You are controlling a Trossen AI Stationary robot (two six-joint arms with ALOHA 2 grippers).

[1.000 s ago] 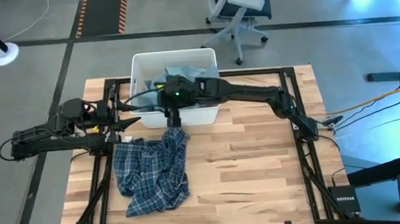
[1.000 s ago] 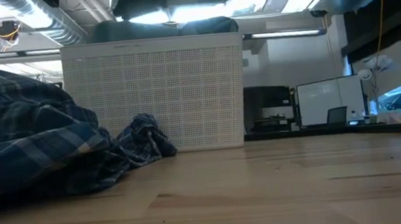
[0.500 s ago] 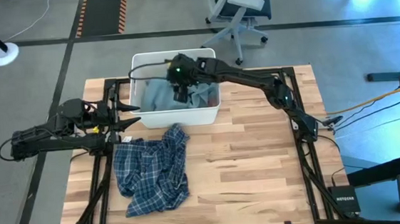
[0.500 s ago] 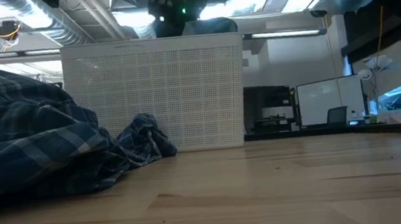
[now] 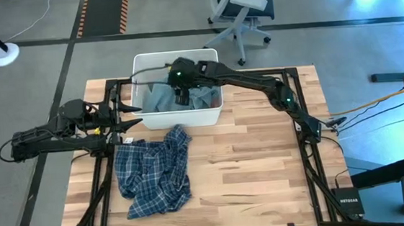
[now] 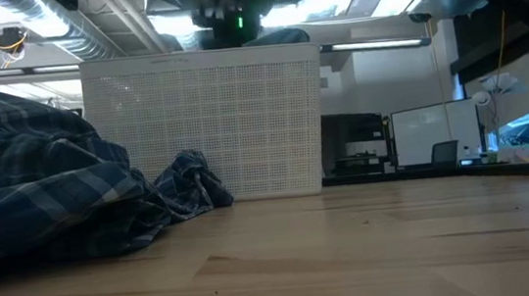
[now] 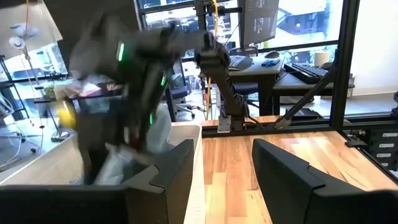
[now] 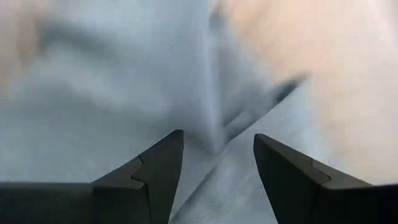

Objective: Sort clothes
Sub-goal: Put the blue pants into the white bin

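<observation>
A white bin stands at the table's far side with a grey-blue piece heaped in it. My right gripper reaches over the bin, tipped downward. In the right wrist view it is open, with a raised fold of the grey-blue piece in front of the gap and a pale pink patch beside it. The blue-white plaid shirt lies crumpled on the table in front of the bin. My left gripper waits open by the bin's left wall. My right gripper stands open over the grey-blue piece in the bin, slanting down from the table's right. A fold of the cloth lies in line with the gap. I cannot tell whether the fingers touch it.
In the low view the bin's perforated near wall rises behind the plaid shirt. Bare wooden tabletop lies to the right of the shirt. The dark frame rails run along the table's sides.
My right gripper has gone from the bin's near wall toward the far edge, over the bin. It has tipped further down and sunk toward the grey-blue piece. The plaid shirt has stayed where it was.
</observation>
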